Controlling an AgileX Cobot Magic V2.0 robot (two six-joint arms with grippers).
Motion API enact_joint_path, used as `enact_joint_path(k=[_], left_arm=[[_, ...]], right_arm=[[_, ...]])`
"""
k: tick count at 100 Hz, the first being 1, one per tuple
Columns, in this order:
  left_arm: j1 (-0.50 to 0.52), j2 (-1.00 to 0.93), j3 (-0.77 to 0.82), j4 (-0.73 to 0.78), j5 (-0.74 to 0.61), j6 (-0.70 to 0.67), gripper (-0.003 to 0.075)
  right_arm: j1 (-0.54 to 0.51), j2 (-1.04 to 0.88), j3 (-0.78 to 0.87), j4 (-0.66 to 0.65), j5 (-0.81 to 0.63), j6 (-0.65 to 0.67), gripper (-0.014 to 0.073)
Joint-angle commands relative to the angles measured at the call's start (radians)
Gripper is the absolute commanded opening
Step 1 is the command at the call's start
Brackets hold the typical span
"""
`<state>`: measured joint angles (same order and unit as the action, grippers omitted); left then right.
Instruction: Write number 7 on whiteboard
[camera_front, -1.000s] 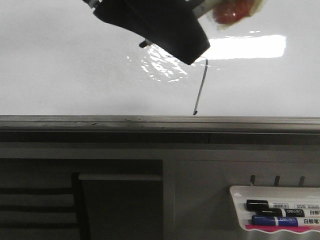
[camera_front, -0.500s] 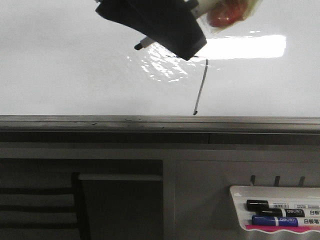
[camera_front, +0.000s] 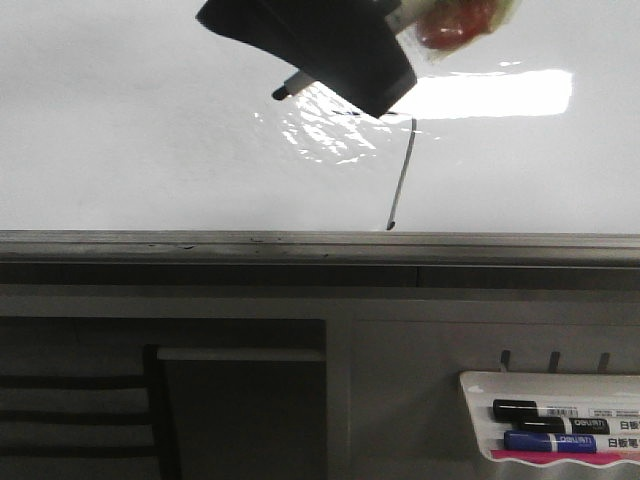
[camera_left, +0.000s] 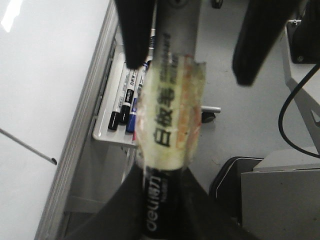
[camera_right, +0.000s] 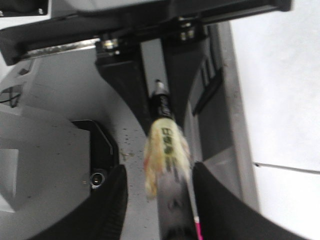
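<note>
One whiteboard (camera_front: 130, 130) filled the upper half of the front view, glossy white, with a bright rectangular glare at upper right and a grey metal edge along its bottom. On it stood one thin dark mark, the number 7 (camera_front: 401, 180): only its long slanted downstroke showed clearly, ending just above the metal edge, while its top lay at the rim of the dark tool body. Below the board, at lower right, a small white tray (camera_front: 480, 385) held at least three markers, two black (camera_front: 545, 410) and one blue (camera_front: 555, 441).

The left tool (camera_left: 162, 220) was clamped on a taped marker (camera_left: 167, 120), wrapped in yellowish tape with red beneath. In the front view the marker's dark tip (camera_front: 282, 93) pointed at the board, up and to the left of the downstroke, near it; contact could not be judged.

The right tool (camera_right: 157, 200) showed two dark fingers with the same taped marker (camera_right: 166, 145) between them; whether they pressed it could not be told. Grey floor lay beyond.
</note>
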<state>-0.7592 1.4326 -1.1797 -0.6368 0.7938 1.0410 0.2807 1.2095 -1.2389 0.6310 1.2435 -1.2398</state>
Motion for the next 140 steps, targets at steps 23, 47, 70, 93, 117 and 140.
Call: enact_joint_path(k=[23,47,70,93,117,140], left_arm=[[0.166,-0.035,0.006,0.292,0.071,-0.531,-0.0020],[0.428,-0.147,0.215,0.239,-0.150,-0.577,-0.0020],[0.605,-0.153,0.348,0.077,-0.435,-0.577,-0.0020],[0.620,-0.131,0.364,0.073,-0.572,-0.577,-0.0020],[0.620,-0.088,0.364,0.043,-0.588,-0.577,-0.0020],[0.620,-0.059,0.364,0.016,-0.584,-0.577,-0.0020]], right_arm=[[-0.004,-0.153,-0.130,-0.122,0.037,0.201,0.0295],[-0.004,-0.186,-0.128,-0.143,0.037,0.201,0.0295],[-0.004,-0.177,-0.128,-0.143,0.037,0.201,0.0294],[-0.004,-0.177,-0.128,-0.143,0.037,0.201,0.0294],[-0.004,-0.177,-0.128,-0.143,0.037,0.201,0.0294],[-0.004,-0.177,-0.128,-0.143,0.039,0.201,0.0294]])
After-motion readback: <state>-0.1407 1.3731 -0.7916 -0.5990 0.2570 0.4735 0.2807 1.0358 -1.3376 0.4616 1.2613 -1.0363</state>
